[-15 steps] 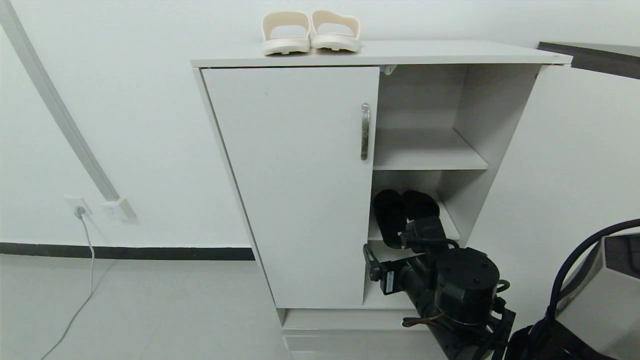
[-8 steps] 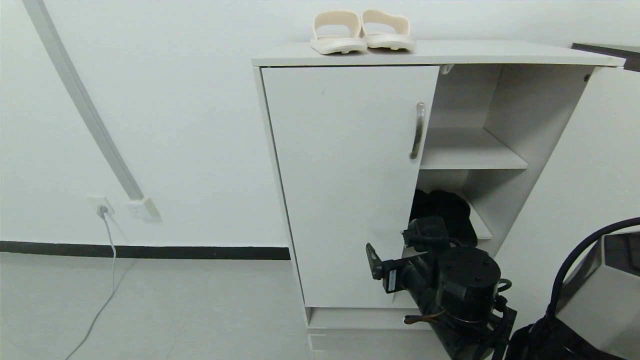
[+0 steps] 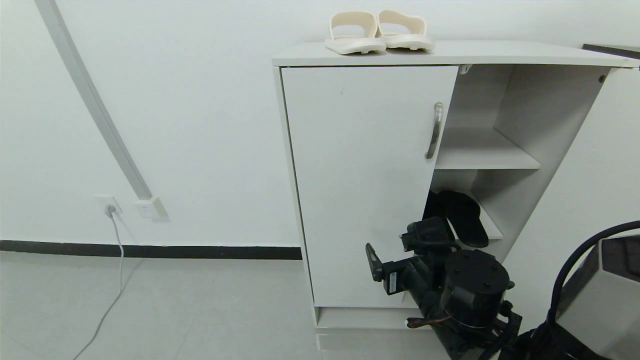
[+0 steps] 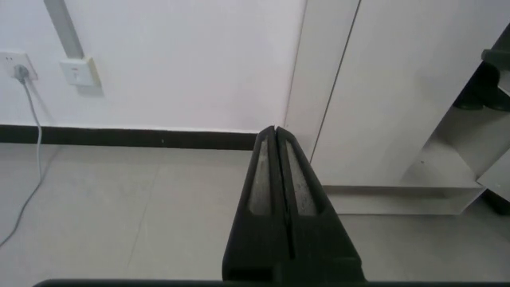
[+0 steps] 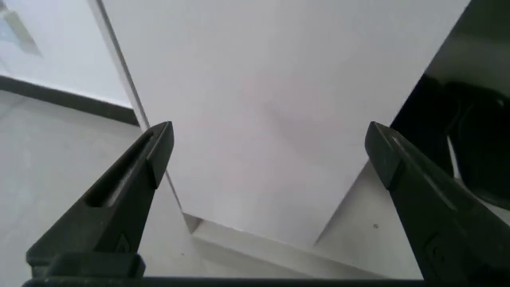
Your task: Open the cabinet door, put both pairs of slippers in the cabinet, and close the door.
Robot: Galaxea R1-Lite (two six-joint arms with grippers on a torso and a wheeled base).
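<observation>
So the cabinet (image 3: 500,52) is half open right now. The right door (image 3: 590,200) is swung out wide, and the left door (image 3: 360,175) is shut flat with its metal handle (image 3: 435,131) on the inner edge.

The cream slippers (image 3: 378,32) sit side by side on top of the cabinet, toward the left part of the top. The black slippers (image 3: 462,217) are inside on the lower shelf of the open right half, under the upper shelf (image 3: 480,155). One of them is partly tucked behind the edge of the left door.

The right gripper (image 5: 271,134) hangs low in front of the bottom of the left door. Its jaws are spread wide with nothing between them, and it's near the black slippers but not touching them.

The left gripper (image 4: 276,131) has its fingers pressed flat together and holds nothing. It's pointed nearly level, toward the bottom of the wall by the cabinet's left edge.

On the wall off to the left there's an outlet (image 3: 109,205) with a cable (image 3: 112,280) trailing down onto the floor, a slanted conduit (image 3: 95,105) above it, and a black baseboard (image 3: 150,249) along the bottom.
</observation>
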